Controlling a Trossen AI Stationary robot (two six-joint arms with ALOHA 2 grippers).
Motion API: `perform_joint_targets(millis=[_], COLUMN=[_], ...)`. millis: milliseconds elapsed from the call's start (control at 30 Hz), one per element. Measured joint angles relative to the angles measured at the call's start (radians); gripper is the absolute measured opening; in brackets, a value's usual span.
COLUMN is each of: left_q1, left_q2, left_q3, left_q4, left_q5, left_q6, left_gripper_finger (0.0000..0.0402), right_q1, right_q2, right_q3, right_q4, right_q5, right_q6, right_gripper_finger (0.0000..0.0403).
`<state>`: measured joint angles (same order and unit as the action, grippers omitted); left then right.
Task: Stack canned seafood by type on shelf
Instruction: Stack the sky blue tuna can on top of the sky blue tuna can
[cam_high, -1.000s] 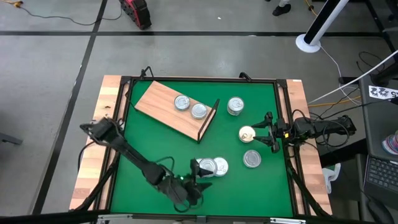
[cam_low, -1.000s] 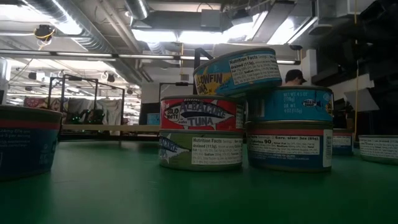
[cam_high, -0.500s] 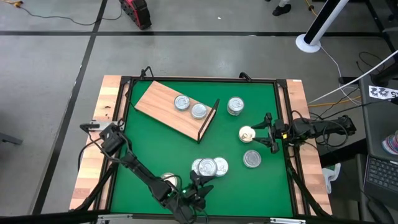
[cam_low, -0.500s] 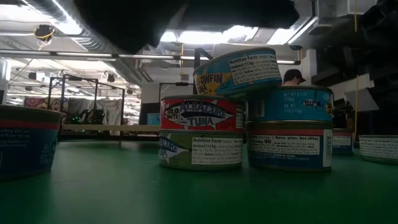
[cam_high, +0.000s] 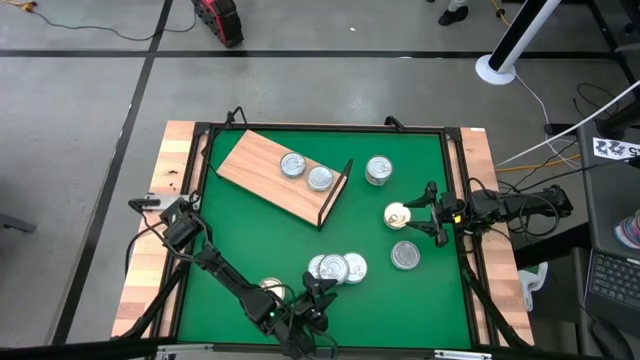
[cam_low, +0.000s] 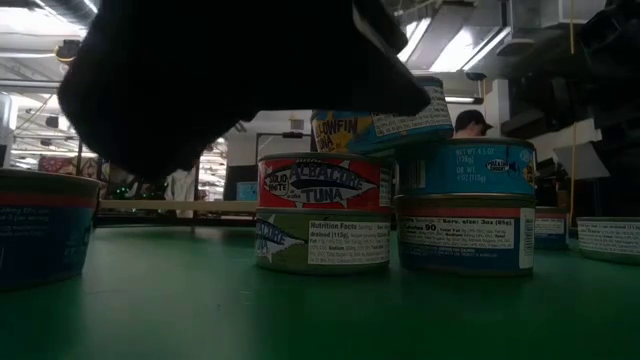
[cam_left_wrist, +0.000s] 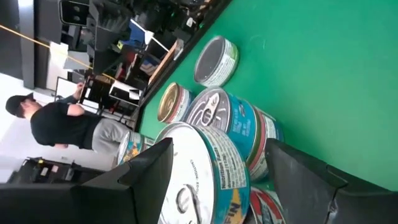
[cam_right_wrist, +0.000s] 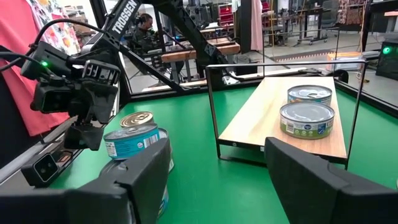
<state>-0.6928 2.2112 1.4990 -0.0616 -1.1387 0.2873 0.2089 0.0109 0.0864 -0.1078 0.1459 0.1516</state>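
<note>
The shelf (cam_high: 275, 172), a light-brown wooden board with a thin black wire frame at its right end, lies at an angle in the upper left of the green mat in the high view. 2 silver-topped tins (cam_high: 293, 165) (cam_high: 320, 178) sit side by side on it near the frame. Right of the shelf stands a tin (cam_high: 378, 170), with a cream-topped tin (cam_high: 397, 214) below it and a silver tin (cam_high: 405, 255) lower still. At lower centre a cluster of tins (cam_high: 340, 268) is stacked; the low view shows a tilted teal-and-yellow tin (cam_low: 385, 118) resting on top.
</note>
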Motion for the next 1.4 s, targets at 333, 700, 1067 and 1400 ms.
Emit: perform_joint_targets(millis=[333, 700, 1067, 1400], left_q1=[0.025, 0.032, 0.033, 0.033], left_q2=[0.046, 0.068, 0.068, 0.068], left_q3=[0.0, 0.0, 0.0, 0.0], left_q4=[-0.024, -0.008, -0.002, -0.003], left_q5=[0.007, -0.092, -0.093, -0.105], left_q6=[0.017, 0.025, 0.0, 0.015], left_gripper_finger=[0.0253, 0.0253, 0.0253, 0.0253], right_q1=[0.0, 0.0, 0.0, 0.0], right_q2=[0.0, 0.0, 0.0, 0.0], right_q3=[0.0, 0.001, 0.001, 0.001], right_q4=[0.0, 0.0, 0.0, 0.0], right_q5=[-0.001, -0.001, -0.001, -0.001], right_q6=[0.0, 0.0, 0.0, 0.0], right_gripper_finger=[0.0262, 0.0262, 0.0262, 0.0262])
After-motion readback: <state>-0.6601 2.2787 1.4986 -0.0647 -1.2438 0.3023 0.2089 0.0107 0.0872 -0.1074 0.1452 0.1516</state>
